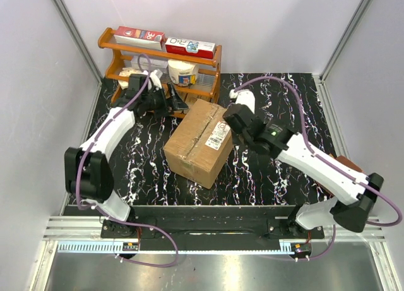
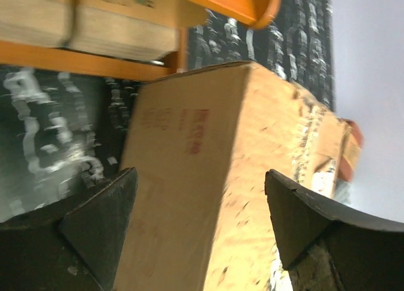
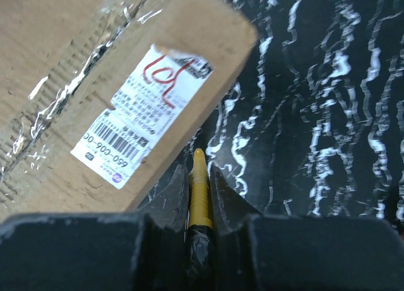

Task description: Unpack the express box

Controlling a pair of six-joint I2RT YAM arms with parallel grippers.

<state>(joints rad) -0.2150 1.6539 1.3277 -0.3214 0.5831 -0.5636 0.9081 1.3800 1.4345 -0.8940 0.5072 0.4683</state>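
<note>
As the taped box (image 1: 199,142) sat central on the table (image 1: 252,171), the right gripper (image 3: 200,172) pinched a yellow tool (image 3: 199,196) by its label (image 3: 142,114), and the left gripper (image 2: 199,184) stood spread at its far corner. Bracing it first looked wise before slitting the tape (image 3: 95,57).

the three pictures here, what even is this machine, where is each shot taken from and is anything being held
These are two white robot arms bolted at the near edge of a black marbled table. The wide picture comes from a fixed camera above and behind them. The other two come from small cameras on the wrists, each looking past that arm's own fingers.

On the table sits a brown cardboard express box, closed and taped, with a white label. Behind it stands a stocked orange wooden shelf.

The left gripper is open, its jaws wide at the box's far end, holding nothing. The right gripper is shut on a thin yellow tool beside the box's label.
</note>
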